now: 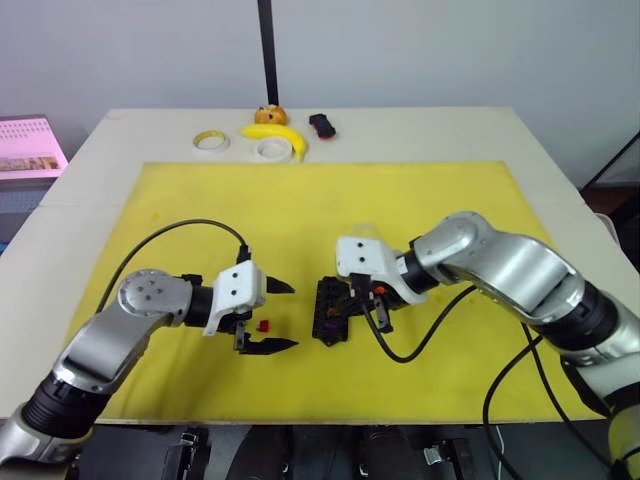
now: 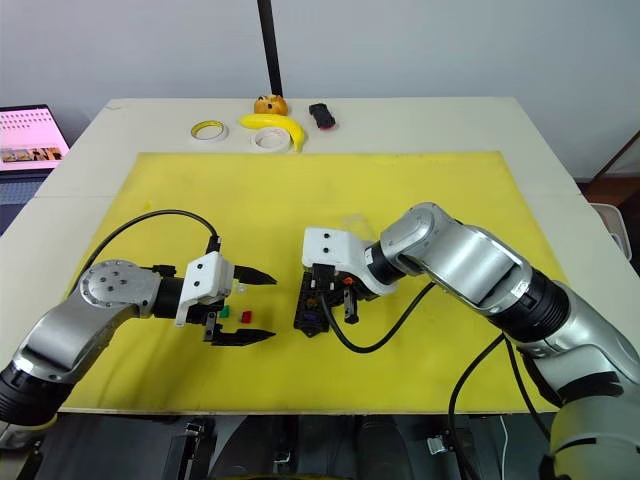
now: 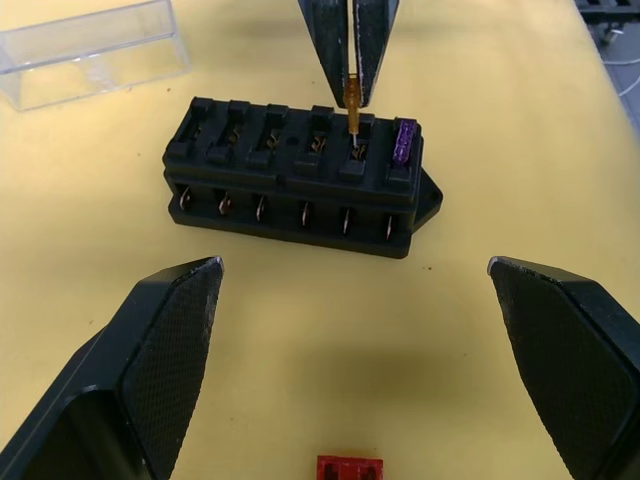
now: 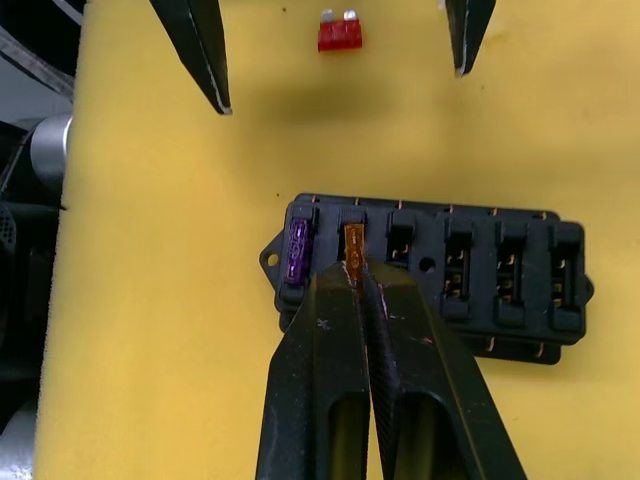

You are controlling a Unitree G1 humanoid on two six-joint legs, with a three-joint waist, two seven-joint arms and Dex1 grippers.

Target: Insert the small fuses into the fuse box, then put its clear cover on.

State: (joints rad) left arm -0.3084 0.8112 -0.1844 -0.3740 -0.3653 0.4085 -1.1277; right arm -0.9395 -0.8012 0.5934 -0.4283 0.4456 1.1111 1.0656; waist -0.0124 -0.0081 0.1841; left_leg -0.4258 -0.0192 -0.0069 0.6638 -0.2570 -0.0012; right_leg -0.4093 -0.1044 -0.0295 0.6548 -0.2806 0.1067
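Yellow fuse (image 4: 353, 242), pinched in right hand (image 4: 358, 275), over fuse box (image 3: 300, 175); left hand (image 3: 375, 350) open nearby.

a pale counter (image 1: 80, 190) carries a yellow mat (image 1: 420, 200) that covers most of its top. on the mat, around the middle, sits the black fuse box (image 3: 300, 180), with a purple fuse (image 3: 405, 142) seated in its end slot. the clear cover (image 3: 90, 50) lies on the mat just beside the box. a red fuse (image 4: 339, 32) lies loose on the mat near the box, and a green fuse (image 2: 221, 314) lies just beside the red one. along the far edge of the bare counter lie a yellow-rimmed tape roll (image 1: 211, 141), a white tape roll (image 1: 271, 149), a banana (image 1: 280, 135) touching the white roll, a small orange object (image 1: 268, 115) and a black-red object (image 1: 322, 126).
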